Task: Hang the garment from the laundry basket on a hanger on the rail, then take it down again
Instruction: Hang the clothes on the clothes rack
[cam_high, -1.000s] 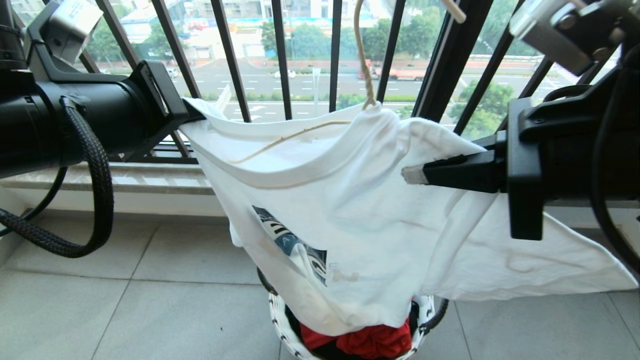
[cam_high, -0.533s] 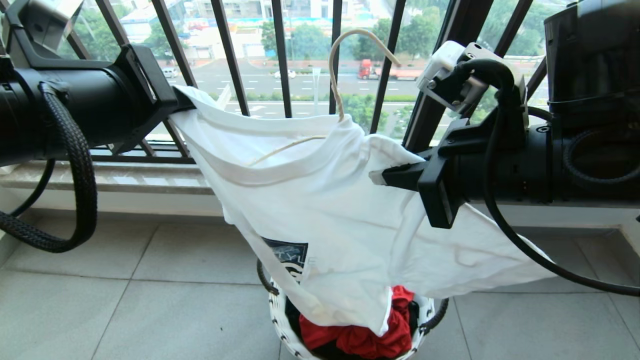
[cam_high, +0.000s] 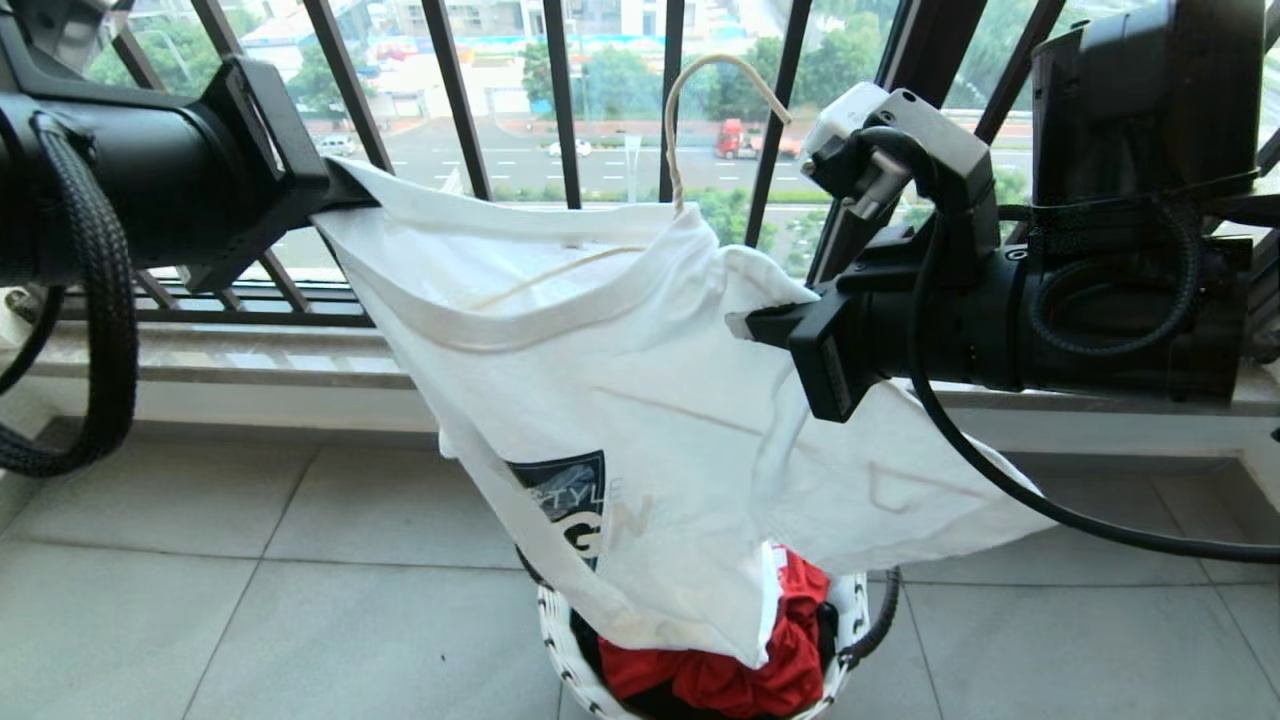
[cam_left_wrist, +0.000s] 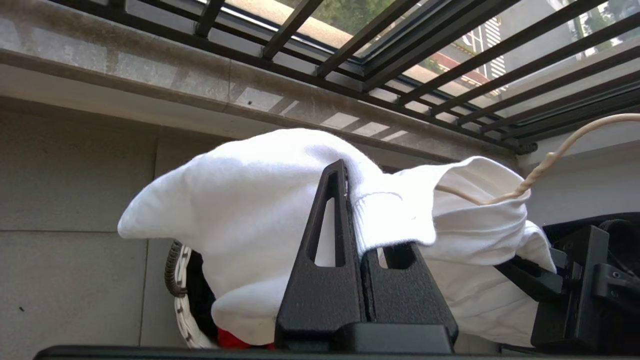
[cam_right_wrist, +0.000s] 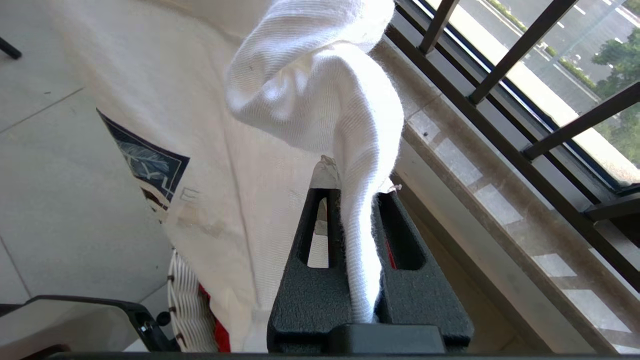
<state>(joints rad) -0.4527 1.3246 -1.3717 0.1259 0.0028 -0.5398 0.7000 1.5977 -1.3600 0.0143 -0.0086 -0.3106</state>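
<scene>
The garment (cam_high: 640, 400), a white T-shirt with a dark blue print (cam_high: 570, 490), hangs stretched between my two grippers above the laundry basket (cam_high: 560, 640). Its lower folds droop into the basket. My left gripper (cam_high: 345, 195) is shut on one shoulder edge of the cloth (cam_left_wrist: 280, 200). My right gripper (cam_high: 745, 325) is shut on the other shoulder fold (cam_right_wrist: 350, 125). The cream hanger (cam_high: 675, 130) sits inside the neck opening, its hook sticking up free and touching nothing. The rail is out of view.
A black window railing (cam_high: 560, 100) of bars and a stone sill (cam_high: 250, 365) run close behind the shirt. A red cloth (cam_high: 720, 675) lies in the basket. Grey floor tiles (cam_high: 250, 620) spread to either side.
The hanger's hook has come down into view with the shirt. My right gripper has moved left and rolled, and the shirt's lower edge uncovers more of the red cloth in the basket. Both grips have held.
</scene>
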